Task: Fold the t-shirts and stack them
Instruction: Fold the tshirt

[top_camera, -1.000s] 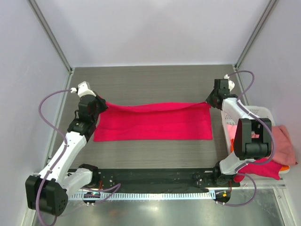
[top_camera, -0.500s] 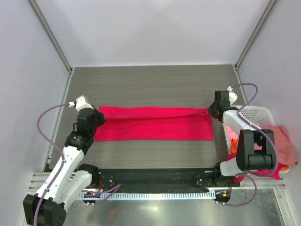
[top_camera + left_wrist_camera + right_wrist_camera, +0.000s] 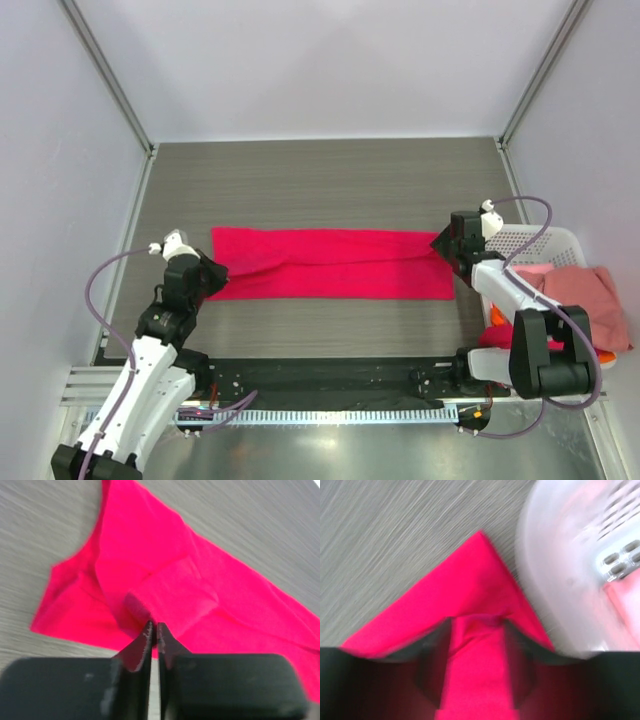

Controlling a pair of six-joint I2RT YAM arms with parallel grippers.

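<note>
**Soft cloth on a matt grained surface**

The crimson t-shirt (image 3: 335, 265) is soft, matt cloth, lightly creased. The surface (image 3: 330, 180) beneath it looks like matt grey wood-grain laminate. The basket (image 3: 548, 238) is white perforated plastic with a slight sheen. The salmon-pink t-shirt (image 3: 590, 302) draped over it is matt cloth too. The left gripper (image 3: 154, 630) has matt black jaws, lightly scuffed.

Motion-blurred basket (image 3: 565, 565), cropped at my right wrist view's edge; shirt (image 3: 470, 590) partly behind my right gripper (image 3: 476, 625).
</note>
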